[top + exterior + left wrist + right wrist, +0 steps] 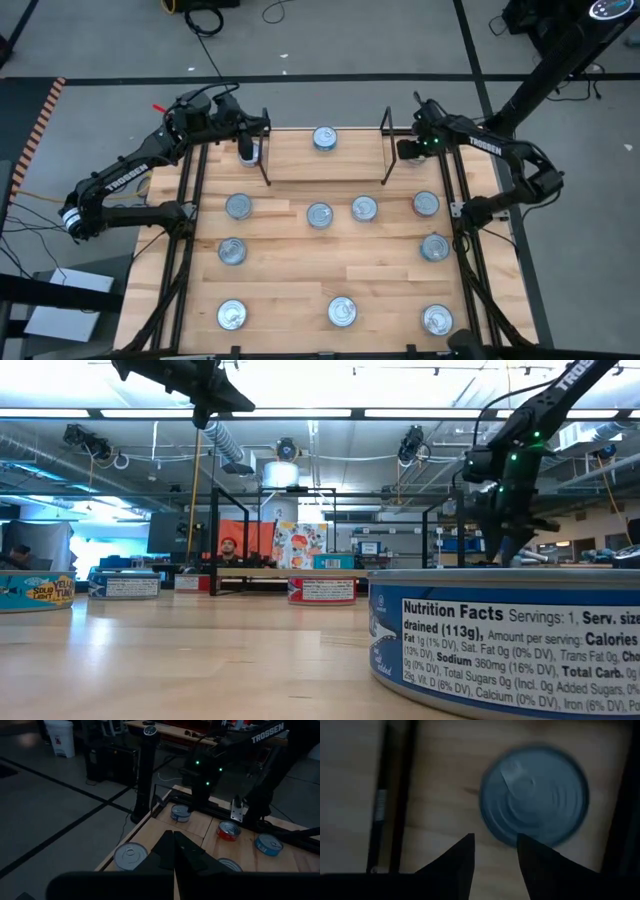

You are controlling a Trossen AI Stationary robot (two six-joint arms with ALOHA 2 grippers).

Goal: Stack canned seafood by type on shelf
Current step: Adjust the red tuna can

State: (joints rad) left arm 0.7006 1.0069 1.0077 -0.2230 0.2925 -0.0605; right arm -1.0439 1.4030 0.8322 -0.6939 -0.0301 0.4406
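**Both arms at the shelf ends, tins spread over the table**

High view: left gripper (248,140) sits at the outer side of the left black wire end frame (265,148) of the narrow light-wood shelf board (325,160); a small tin (248,153) shows right under its tip, hold not clear. Right gripper (405,150) hangs just outside the right black wire end frame (386,148). One flat round silver-lidded tin (324,138) rests on the shelf board between the two grippers. Nine more silver-lidded tins lie on the large wooden tabletop (290,275) on the near side of the shelf; the closest one to the right gripper (426,204) is just nearer the table front than it.

Low view: right arm comes down from above at the far right, green lights on, gripper tip hidden behind a large blue-labelled tin (505,640) in the foreground. A red-labelled tin (322,590) stands mid-table.

Left wrist view: left fingers (167,851) pressed together, nothing seen between them. A silver-lidded tin (131,855) lies just beside them; a red-sided tin (229,830) and a blue-sided tin (268,844) farther off near the other arm.

Right wrist view: right fingers (462,855) part-open, a gap between them, empty. A silver lid with pull tab (535,802) sits just ahead of the tips, not touching
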